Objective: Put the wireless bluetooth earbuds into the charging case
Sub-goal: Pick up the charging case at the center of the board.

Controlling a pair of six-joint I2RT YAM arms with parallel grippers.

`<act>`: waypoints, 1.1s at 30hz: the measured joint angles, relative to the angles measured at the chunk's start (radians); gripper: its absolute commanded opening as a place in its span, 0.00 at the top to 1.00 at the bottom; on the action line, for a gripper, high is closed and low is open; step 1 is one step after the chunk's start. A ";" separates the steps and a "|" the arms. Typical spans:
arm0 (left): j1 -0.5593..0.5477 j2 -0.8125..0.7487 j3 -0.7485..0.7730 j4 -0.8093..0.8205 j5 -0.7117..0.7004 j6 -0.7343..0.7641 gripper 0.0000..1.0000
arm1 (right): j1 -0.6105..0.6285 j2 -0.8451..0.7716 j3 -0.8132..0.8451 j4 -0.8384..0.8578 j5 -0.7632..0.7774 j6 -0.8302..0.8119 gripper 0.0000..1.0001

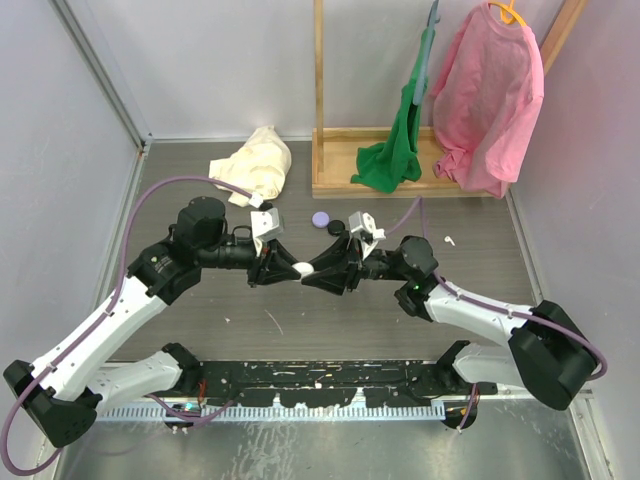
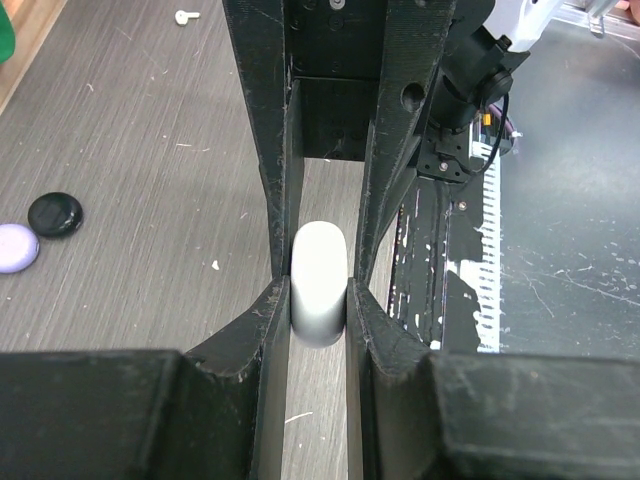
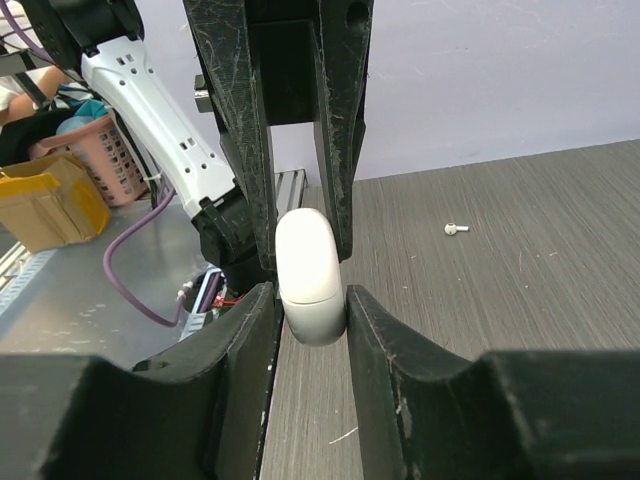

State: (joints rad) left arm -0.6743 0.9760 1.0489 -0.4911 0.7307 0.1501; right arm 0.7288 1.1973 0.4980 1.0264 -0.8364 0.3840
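Narrowly set, the left tool (image 2: 318,295) is clamped on the white charging case (image 2: 319,265), near the middle of the worktop (image 2: 150,150). From the opposite side, the right tool (image 3: 310,300) is closing on both its flanks. One earbud (image 3: 456,229) is seen lying on the worktop, well apart.

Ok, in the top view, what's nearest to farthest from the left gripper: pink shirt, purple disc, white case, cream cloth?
1. white case, held in the left gripper
2. purple disc, just behind
3. cream cloth, back left
4. pink shirt, hanging back right
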 measured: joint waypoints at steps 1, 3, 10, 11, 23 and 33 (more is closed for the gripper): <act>0.000 0.000 0.000 0.000 0.000 0.000 0.92 | 0.000 0.002 0.002 -0.001 -0.001 0.001 0.60; 0.000 0.000 0.000 0.000 0.000 0.000 0.92 | 0.000 0.006 0.005 0.001 -0.006 0.003 0.60; 0.000 0.000 0.000 0.000 0.000 0.000 0.92 | -0.003 0.027 0.020 -0.001 -0.030 0.009 0.62; 0.000 0.000 0.000 0.000 0.000 0.000 0.92 | -0.003 0.029 0.021 -0.001 -0.034 0.010 0.63; 0.000 0.000 0.000 -0.001 0.000 -0.002 0.94 | -0.006 0.045 0.023 0.017 -0.053 0.012 0.68; 0.000 -0.008 -0.002 0.002 -0.003 -0.004 0.72 | -0.007 0.047 0.029 0.021 -0.067 0.013 0.98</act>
State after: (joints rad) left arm -0.6743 0.9684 1.0466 -0.4892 0.7280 0.1463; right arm 0.7216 1.2442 0.5266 1.0470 -0.9035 0.3965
